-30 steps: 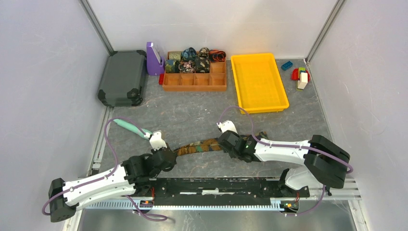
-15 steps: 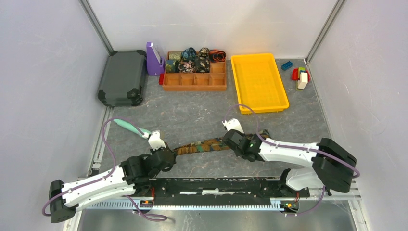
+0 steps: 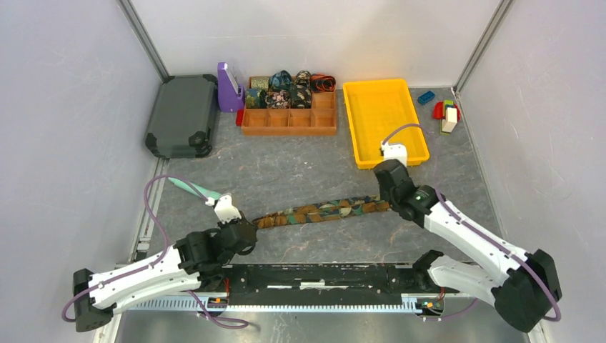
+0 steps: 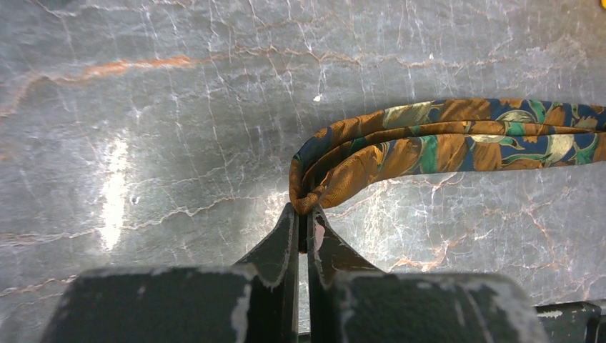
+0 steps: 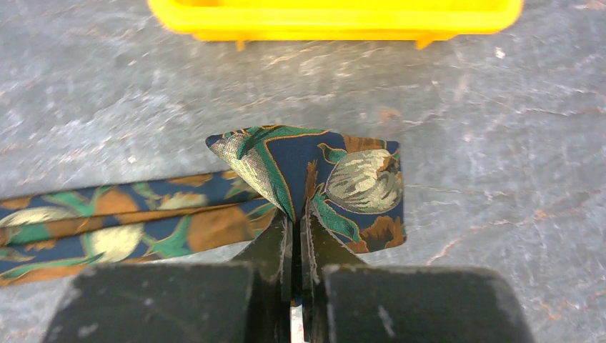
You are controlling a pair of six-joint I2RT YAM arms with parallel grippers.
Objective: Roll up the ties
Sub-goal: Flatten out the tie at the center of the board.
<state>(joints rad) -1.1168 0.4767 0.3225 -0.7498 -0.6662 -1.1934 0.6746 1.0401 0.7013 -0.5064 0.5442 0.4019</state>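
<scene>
A long tie (image 3: 321,211) in navy, orange and green print is stretched across the table between my two arms. My left gripper (image 3: 246,223) (image 4: 306,211) is shut on its folded left end (image 4: 314,187). At the other end, my right gripper (image 3: 386,199) (image 5: 296,214) is shut on the wide blade (image 5: 336,179), pinching the fabric into a crease. Several rolled ties (image 3: 286,89) sit as coils in the back row of an orange divided tray (image 3: 289,120).
A yellow bin (image 3: 384,121) (image 5: 336,14) stands just beyond the right gripper. A dark grey case (image 3: 182,114) and a purple holder (image 3: 229,87) are at the back left, toy blocks (image 3: 443,111) at the back right. A teal stick (image 3: 193,189) lies by the left arm.
The right gripper shut on the tie's wide end and drew it to the right and back toward the yellow bin, lifting it off the table. The left gripper kept its hold and hardly moved.
</scene>
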